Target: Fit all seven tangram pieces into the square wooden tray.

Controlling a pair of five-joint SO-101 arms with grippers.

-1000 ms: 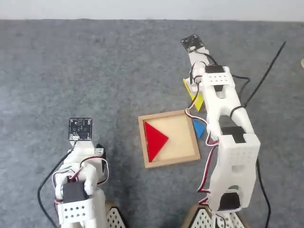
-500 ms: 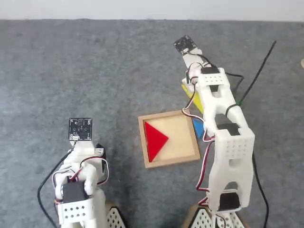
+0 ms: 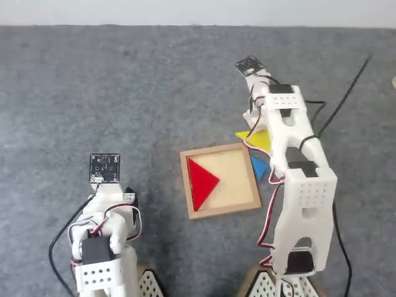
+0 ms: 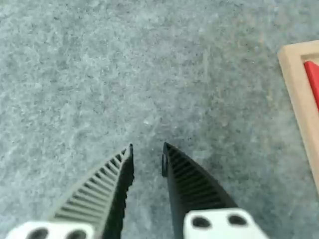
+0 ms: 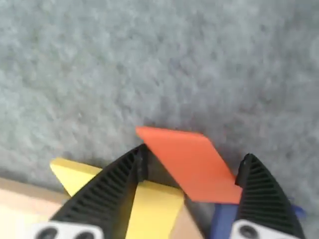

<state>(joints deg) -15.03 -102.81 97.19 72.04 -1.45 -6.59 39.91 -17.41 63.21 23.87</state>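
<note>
The square wooden tray [image 3: 255, 185] lies mid-table with a red triangle [image 3: 201, 179] in its left half. Beside its right edge lie a yellow piece [image 3: 260, 140] and a blue piece [image 3: 260, 167], partly under the right arm. In the right wrist view my right gripper [image 5: 194, 154] is shut on an orange parallelogram [image 5: 187, 162], held across the yellow piece [image 5: 149, 201] and the blue piece [image 5: 224, 219] by the tray corner [image 5: 15, 204]. My left gripper [image 4: 147, 147] rests low over bare carpet, slightly open and empty, left of the tray [image 4: 294, 74].
Grey carpet covers the table. The right arm [image 3: 297, 185] stretches along the tray's right side, with a black cable [image 3: 346, 93] trailing off to the far right. The left arm [image 3: 105, 216] stands at the near left.
The right arm's wrist swung left, then back right. More of the yellow piece now shows, closer to the tray's far right corner. The left arm stayed still.
</note>
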